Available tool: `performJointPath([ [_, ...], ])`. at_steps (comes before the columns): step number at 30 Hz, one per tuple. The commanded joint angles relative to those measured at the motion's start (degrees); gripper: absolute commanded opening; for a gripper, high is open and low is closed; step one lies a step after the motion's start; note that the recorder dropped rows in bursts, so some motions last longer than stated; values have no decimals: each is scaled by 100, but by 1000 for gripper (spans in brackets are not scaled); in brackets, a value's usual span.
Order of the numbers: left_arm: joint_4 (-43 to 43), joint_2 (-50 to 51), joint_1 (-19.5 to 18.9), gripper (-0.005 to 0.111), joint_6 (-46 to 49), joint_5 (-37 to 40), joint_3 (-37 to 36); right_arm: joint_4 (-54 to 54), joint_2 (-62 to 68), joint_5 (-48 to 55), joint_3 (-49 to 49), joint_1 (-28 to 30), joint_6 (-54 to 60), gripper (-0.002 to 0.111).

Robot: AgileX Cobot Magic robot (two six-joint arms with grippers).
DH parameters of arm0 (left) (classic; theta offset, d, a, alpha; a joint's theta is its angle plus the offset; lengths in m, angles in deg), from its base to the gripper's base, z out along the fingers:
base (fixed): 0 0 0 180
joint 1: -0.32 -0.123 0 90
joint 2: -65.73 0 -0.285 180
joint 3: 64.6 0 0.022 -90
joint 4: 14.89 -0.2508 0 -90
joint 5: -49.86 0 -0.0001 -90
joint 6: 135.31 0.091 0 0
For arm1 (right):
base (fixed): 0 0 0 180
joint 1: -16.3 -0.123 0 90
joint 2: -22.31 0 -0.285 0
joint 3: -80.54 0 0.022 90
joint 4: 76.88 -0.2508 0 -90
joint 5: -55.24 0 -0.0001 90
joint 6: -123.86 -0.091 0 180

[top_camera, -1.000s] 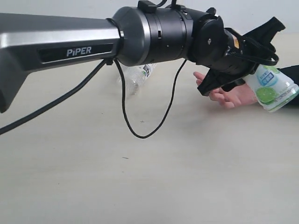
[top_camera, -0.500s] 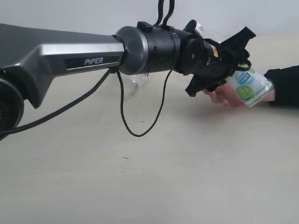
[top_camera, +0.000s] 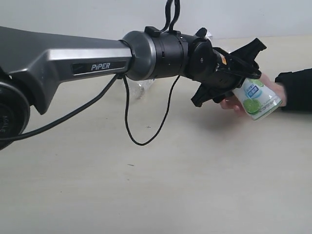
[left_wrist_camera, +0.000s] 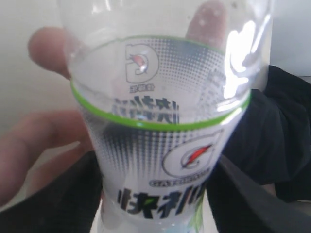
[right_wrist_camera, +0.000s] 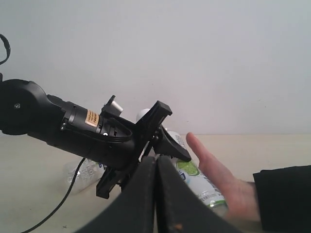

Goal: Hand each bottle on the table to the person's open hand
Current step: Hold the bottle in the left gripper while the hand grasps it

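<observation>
The left claw is clenched on a bottle. In the left wrist view its two dark fingers press on both sides of the clear body, below the green line of the label. The bottle is white with a green fruit on the label. It is tilted, with the bottom end pointing down and away from the arm, and it does not touch the surface.

The bottle is at the person's open hand, on the right side of the exterior view. The lower part of the bottle lies over the palm, and one finger shows behind it. In the right wrist view the hand is curled around the bottle, with the thumb up on one side and the fingers hidden behind it. If the skin really touches the plastic, I cannot tell. A black sleeve covers the wrist.

The right claw is shut with nothing in it; its two fingers meet. It hangs above the surface and looks toward the left arm.

A second bottle, clear, lies on the surface behind the left arm, well apart from the hand. A black cable hangs in a loop under the arm.
</observation>
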Motion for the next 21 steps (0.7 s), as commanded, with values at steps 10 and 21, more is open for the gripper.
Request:
performJointPath([
  [10, 39, -12, -122, 0, 67, 300, 34, 27, -35, -36, 29, 15, 27, 0],
  [21, 29, -12, -122, 20, 155, 329, 34, 37, -35, -36, 29, 15, 27, 0],
])
